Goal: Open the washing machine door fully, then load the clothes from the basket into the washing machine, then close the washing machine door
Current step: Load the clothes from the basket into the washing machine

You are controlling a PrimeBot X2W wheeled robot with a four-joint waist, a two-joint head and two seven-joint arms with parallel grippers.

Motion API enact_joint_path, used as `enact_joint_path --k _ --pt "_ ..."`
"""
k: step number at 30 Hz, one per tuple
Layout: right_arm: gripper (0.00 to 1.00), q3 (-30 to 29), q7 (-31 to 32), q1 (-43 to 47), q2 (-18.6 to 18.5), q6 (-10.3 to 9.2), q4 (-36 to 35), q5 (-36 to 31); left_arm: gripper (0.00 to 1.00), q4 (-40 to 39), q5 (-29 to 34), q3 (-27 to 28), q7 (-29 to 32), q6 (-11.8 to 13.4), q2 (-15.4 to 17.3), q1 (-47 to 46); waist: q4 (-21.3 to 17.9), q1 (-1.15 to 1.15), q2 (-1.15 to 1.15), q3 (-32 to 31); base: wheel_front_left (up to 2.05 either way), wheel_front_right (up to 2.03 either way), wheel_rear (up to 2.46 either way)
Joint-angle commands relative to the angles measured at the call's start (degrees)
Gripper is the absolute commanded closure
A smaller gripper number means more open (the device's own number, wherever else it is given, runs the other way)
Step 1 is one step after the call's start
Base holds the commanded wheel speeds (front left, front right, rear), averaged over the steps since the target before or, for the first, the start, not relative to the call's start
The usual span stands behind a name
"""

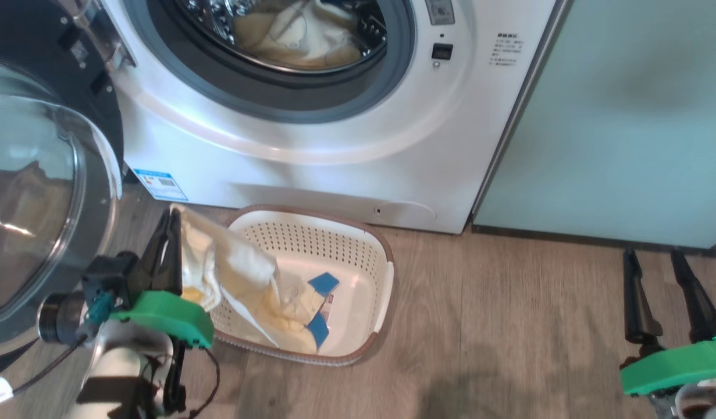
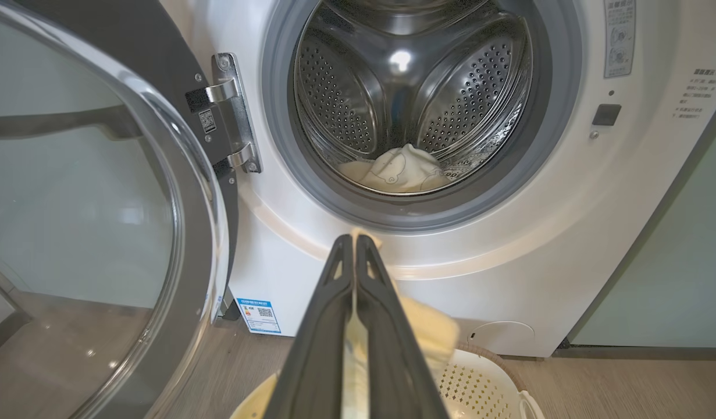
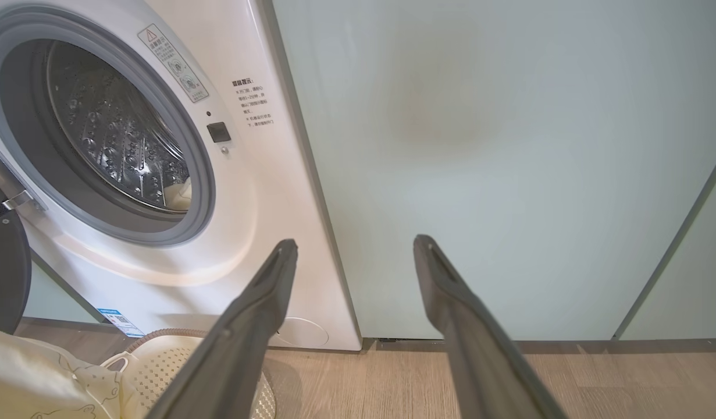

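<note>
Left gripper (image 1: 170, 216), near left: its two long dark fingers (image 1: 174, 250) are pressed together, pinching a soft pale yellow garment (image 1: 218, 265). Right gripper (image 1: 653, 256), near right: fingers spread wide apart, empty, pointing to the far side.

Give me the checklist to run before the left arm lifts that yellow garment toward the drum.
1. Left gripper shut on the garment: ok.
2. Garment clear of the basket: not ok, its lower end lies inside.
3. Washing machine door swung open: ok.
4. Drum mouth unobstructed: ok; another garment lies low inside.
5. Right gripper open, apart from the basket: ok.
6. More clothes beneath the held one: cannot tell.
</note>
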Motion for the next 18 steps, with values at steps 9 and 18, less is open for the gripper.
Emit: enact_joint_path --k 9,18 --pt "0.0 1.23 1.56 2.46 -0.61 -0.16 -3.4 -1.1 1.0 -5.04 -0.47 1.82 1.45 1.16 1.2 3.17 0.38 0.0 -0.01 -3.94 0.0 0.0 0.0" --pt "0.0 1.01 2.22 3.3 -0.21 -0.16 -4.21 -1.19 1.0 -6.14 -0.83 1.51 1.84 1.6 1.2 4.35 0.45 0.0 -0.01 -4.2 0.0 0.0 0.0"
